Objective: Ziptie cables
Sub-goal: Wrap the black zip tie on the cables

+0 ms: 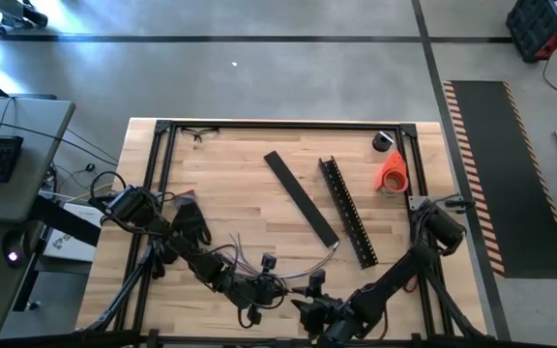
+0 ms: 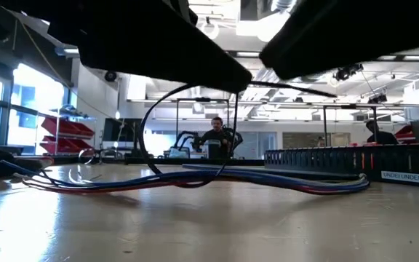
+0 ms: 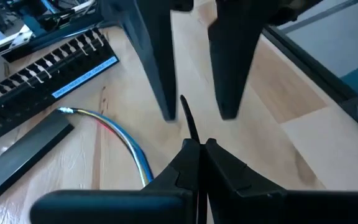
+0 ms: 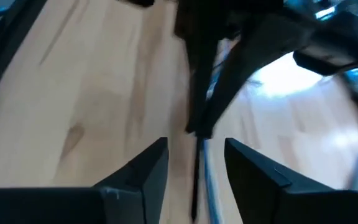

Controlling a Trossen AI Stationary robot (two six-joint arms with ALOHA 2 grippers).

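Observation:
The cables (image 1: 303, 269), thin blue, red and whitish wires, lie in a curved bundle on the wooden table near its near edge (image 2: 195, 180) (image 3: 126, 137). A thin black zip tie (image 3: 186, 118) stands in a loop (image 2: 151, 124) over the bundle in the low view; whether it goes round the wires I cannot tell. My left gripper (image 3: 199, 144) is shut on the tie. My right gripper (image 4: 196, 143) is open and faces it. Its fingers stand either side of the tie's free tail (image 4: 196, 180) without touching it. My left gripper pinches the black zip tie between its two shut fingertips (image 3: 213, 152). A short free end (image 3: 184, 109) sticks out past the tips toward the right gripper. The tie is lifted above the table. Which part of the tie sits in the pinch is hidden by the fingers.
A long black slotted channel bar (image 1: 346, 211) and a flat black strip (image 1: 301, 198) lie slanted mid-table beyond the grippers. An orange object (image 1: 392, 174) sits near the far right corner. A black frame (image 1: 278, 126) edges the table. A person (image 2: 217, 135) sits in the room behind.

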